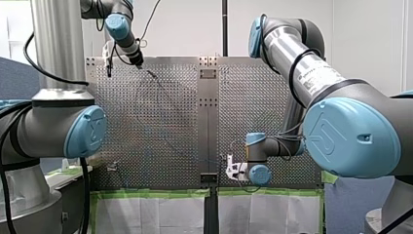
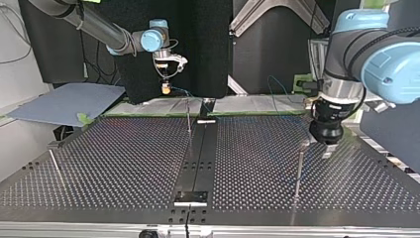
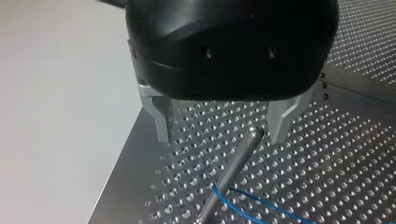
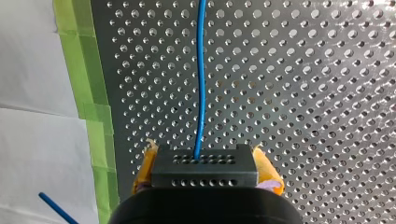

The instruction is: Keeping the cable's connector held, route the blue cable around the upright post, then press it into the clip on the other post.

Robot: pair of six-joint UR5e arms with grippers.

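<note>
So the right tool (image 4: 205,164) grips the connector (image 4: 204,175), the left tool (image 3: 220,135) hangs wide open over the post (image 3: 233,163) at the top view's right, and I'd keep the blue cable (image 4: 202,70) snug going round.

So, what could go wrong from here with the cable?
1. The post ends close to one metal finger of my open left gripper; a small move could knock it.
2. The blue cable meets the post low down; an upward pull may slide it off.
3. My right gripper holds the connector only by its sides; a hard pull might slip it.
</note>
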